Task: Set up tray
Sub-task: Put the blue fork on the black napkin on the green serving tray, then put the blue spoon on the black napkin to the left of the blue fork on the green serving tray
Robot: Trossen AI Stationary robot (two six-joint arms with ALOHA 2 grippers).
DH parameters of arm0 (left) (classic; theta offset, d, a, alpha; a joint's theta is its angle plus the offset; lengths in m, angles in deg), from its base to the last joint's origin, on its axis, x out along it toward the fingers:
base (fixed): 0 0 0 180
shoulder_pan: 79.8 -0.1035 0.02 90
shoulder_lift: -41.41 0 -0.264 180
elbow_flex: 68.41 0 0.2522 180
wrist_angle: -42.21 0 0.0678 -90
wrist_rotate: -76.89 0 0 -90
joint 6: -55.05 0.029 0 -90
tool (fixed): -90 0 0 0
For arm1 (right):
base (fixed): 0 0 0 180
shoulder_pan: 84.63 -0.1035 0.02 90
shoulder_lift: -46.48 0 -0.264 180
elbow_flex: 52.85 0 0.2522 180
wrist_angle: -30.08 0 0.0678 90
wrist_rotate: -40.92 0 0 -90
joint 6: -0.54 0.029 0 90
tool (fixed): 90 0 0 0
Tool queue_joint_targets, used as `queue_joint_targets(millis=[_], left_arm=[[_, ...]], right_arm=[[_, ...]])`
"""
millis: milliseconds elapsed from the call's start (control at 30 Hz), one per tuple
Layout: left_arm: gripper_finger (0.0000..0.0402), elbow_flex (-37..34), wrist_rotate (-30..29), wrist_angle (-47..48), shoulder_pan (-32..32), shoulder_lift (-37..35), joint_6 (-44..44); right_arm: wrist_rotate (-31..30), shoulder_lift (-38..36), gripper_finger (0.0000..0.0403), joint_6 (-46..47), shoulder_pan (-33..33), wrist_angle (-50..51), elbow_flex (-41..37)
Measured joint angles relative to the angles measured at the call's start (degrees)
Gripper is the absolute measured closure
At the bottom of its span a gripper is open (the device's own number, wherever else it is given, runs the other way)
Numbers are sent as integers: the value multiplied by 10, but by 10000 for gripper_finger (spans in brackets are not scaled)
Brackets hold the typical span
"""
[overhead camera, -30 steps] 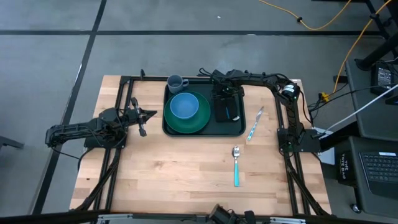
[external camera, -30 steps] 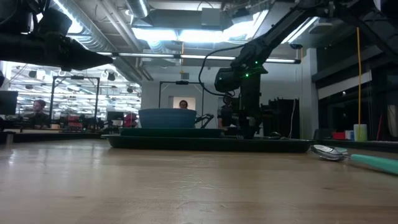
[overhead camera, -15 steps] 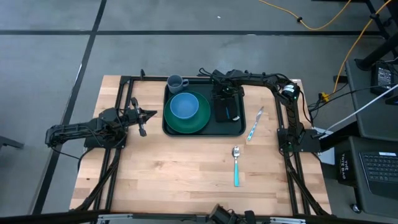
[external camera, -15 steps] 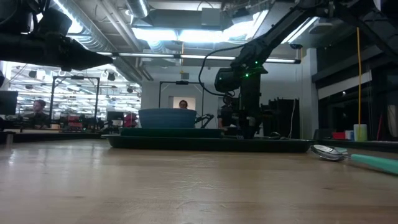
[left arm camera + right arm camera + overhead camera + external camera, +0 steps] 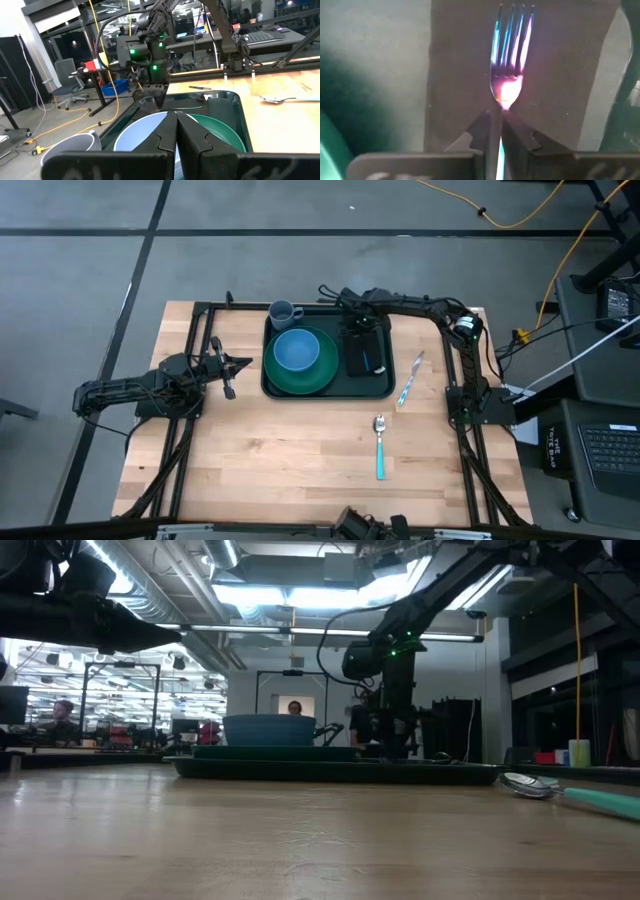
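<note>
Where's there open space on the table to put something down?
The bare wood near the table's front edge, left of the spoon, is widest. The tray is crowded: plate, bowl, napkin, right gripper and the fork.

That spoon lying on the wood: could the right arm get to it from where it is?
Probably yes. The spoon lies apart from the tray with nothing over it, and the right gripper is slightly open over a fork on the napkin.
</note>
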Motion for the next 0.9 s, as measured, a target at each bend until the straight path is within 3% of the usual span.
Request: queue_joint_targets(millis=[200, 600, 900], left_arm=[[398, 0, 0, 0, 0, 0, 0], [398, 0, 0, 0, 0, 0, 0], [398, 0, 0, 0, 0, 0, 0]], right_arm=[[-10, 0, 356, -15, 0, 52, 31], [-129, -3, 356, -74, -38, 240, 177], [-180, -85, 356, -47, -121, 251, 154]])
